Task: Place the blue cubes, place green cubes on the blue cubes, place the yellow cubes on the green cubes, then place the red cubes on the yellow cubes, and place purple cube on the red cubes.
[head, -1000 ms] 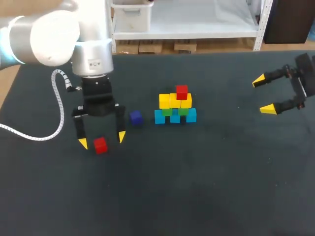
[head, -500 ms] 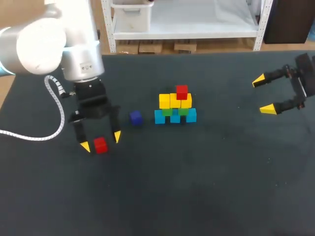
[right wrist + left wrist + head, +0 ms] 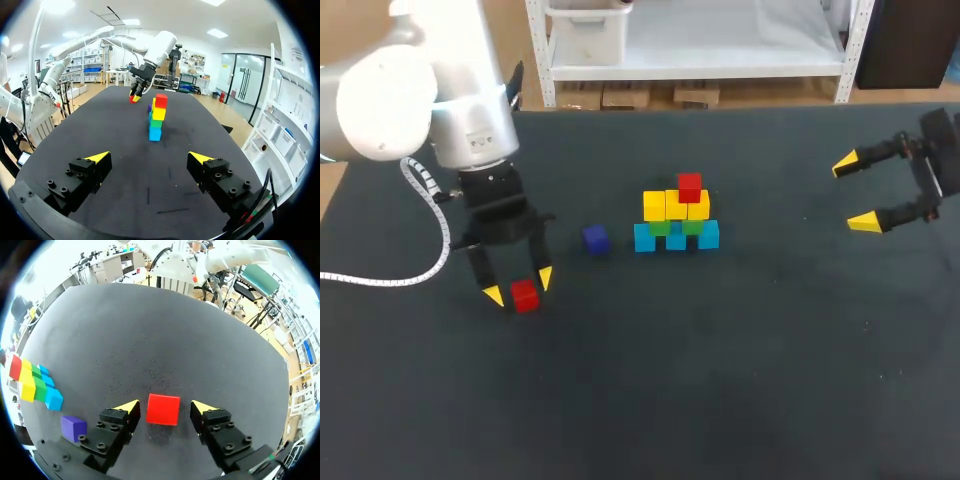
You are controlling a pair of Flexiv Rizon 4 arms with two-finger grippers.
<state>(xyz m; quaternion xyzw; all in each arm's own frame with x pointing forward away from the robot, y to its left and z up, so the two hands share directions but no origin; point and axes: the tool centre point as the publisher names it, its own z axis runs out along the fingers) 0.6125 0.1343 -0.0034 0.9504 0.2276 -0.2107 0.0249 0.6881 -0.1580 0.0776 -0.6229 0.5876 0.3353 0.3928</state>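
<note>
Stack: blue row at base, then green, yellow, one red cube on top; mid table.
Loose red cube: flat on table, well left of stack, nearer robot side.
Left gripper: down over loose red cube, fingers apart either side, not touching it.
Purple cube: near stack, left side, not touching.
Right gripper: far right of stack, fingers spread wide.

White arm, black pincers
The left arm is glossy white and silver, with a coiled white cable; left pincer and right pincer are black, screw-studded, yellow-tipped.
</note>
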